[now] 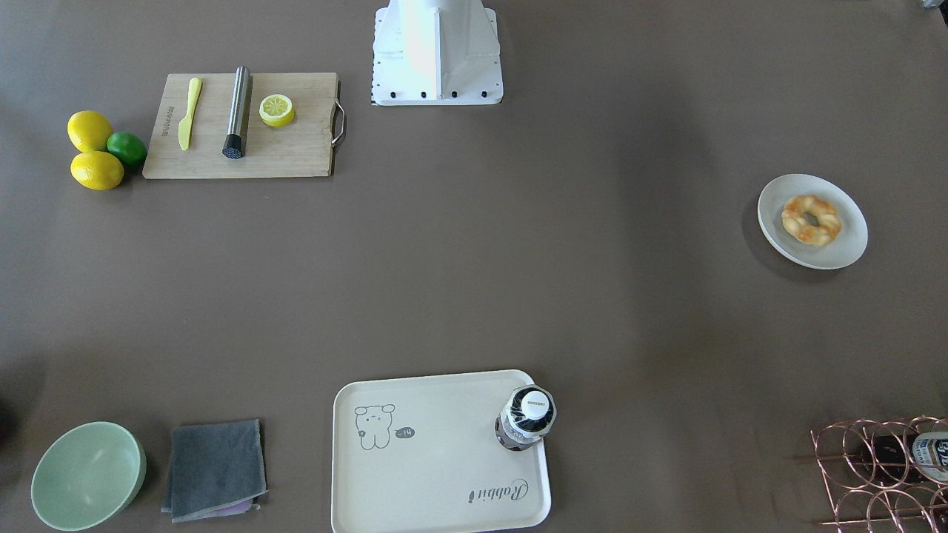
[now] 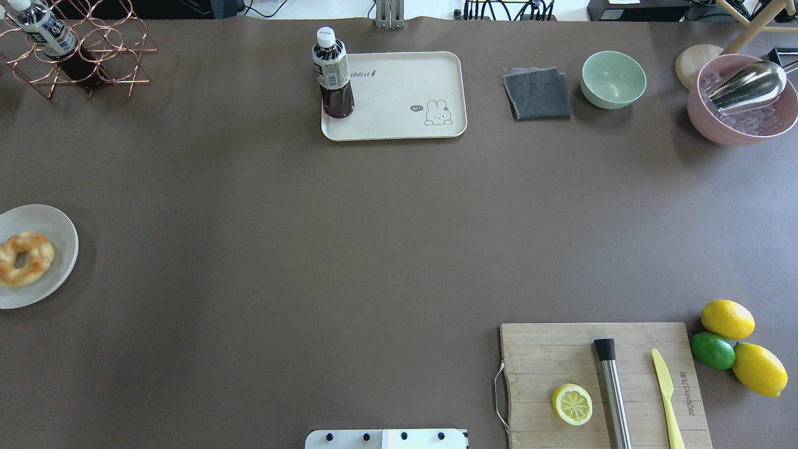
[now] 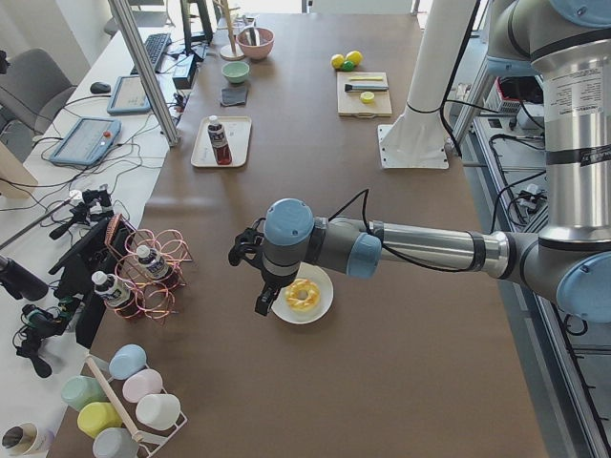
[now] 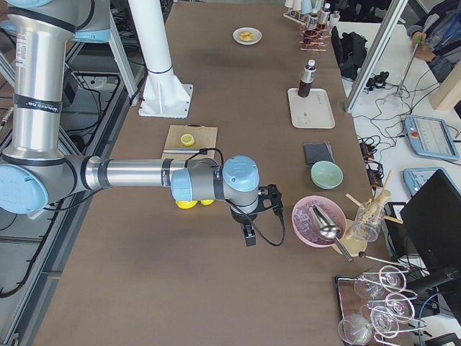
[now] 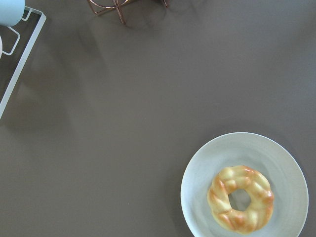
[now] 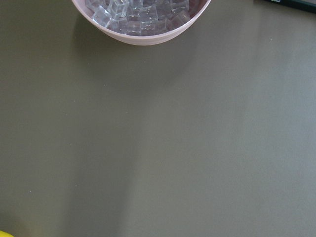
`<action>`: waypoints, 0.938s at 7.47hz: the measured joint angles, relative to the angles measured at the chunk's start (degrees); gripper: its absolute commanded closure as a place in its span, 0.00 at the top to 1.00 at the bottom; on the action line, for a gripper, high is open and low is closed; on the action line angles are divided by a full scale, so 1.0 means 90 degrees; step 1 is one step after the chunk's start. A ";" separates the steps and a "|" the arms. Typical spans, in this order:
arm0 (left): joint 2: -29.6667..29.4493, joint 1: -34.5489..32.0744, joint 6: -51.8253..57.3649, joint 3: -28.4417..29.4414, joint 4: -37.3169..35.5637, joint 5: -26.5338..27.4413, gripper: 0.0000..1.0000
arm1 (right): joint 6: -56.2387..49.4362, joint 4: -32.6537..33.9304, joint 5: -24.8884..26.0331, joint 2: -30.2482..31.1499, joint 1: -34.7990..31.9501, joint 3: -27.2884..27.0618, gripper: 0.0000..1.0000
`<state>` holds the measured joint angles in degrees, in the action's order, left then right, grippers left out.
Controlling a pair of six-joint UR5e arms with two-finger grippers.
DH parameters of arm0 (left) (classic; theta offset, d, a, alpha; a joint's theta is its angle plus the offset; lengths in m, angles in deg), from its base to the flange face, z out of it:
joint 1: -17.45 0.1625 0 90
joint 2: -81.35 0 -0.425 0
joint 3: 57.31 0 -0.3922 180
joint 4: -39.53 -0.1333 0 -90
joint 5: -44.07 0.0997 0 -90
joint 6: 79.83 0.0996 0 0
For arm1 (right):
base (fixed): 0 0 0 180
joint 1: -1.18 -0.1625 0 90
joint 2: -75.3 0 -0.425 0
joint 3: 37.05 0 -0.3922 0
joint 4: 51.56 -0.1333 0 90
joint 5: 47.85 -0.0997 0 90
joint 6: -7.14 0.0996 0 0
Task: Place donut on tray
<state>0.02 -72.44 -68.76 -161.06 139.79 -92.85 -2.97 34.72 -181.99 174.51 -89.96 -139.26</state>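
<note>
The donut, a golden twisted ring, lies on a round off-white plate at the table's left end; it also shows in the overhead view and the left wrist view. The cream rabbit tray sits at the far middle edge with a dark drink bottle standing in one corner. My left gripper hovers above and just beside the plate; I cannot tell if it is open. My right gripper hangs near the pink ice bowl; I cannot tell its state.
A wooden cutting board holds a lemon half, a steel rod and a yellow knife. Lemons and a lime lie beside it. A green bowl, a grey cloth and a copper wire bottle rack line the far edge.
</note>
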 measured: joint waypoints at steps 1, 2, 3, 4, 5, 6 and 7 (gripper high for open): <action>0.0008 -0.0002 0.0000 -0.0011 0.0003 0.0024 0.98 | -0.0025 -0.0004 -0.0005 0.0021 0.0005 -0.0001 1.00; 0.0010 -0.0006 -0.0001 -0.0028 0.0006 0.0032 0.98 | -0.0034 -0.0010 -0.0007 0.0041 0.0007 -0.0001 1.00; 0.0013 -0.0005 -0.0012 -0.0056 0.0006 0.0036 0.98 | -0.0037 -0.0014 -0.0007 0.0053 0.0009 -0.0001 1.00; 0.0019 -0.0002 -0.0017 -0.0082 0.0005 0.0037 0.98 | -0.0038 -0.0015 -0.0008 0.0063 0.0009 -0.0001 1.00; 0.0060 0.0009 -0.0015 -0.0094 0.0008 0.0037 0.98 | -0.0039 -0.0017 -0.0009 0.0074 0.0010 -0.0001 1.00; 0.0098 0.0024 -0.0020 -0.0094 0.0011 0.0037 0.97 | -0.0039 -0.0021 -0.0013 0.0093 0.0010 -0.0001 1.00; 0.0157 0.0041 -0.0090 -0.0098 0.0013 0.0034 0.94 | -0.0034 -0.0024 -0.0017 0.0108 0.0017 -0.0001 1.00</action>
<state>1.43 -72.07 -69.57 -161.94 139.90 -92.55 -3.27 34.51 -182.14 175.48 -89.81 -139.27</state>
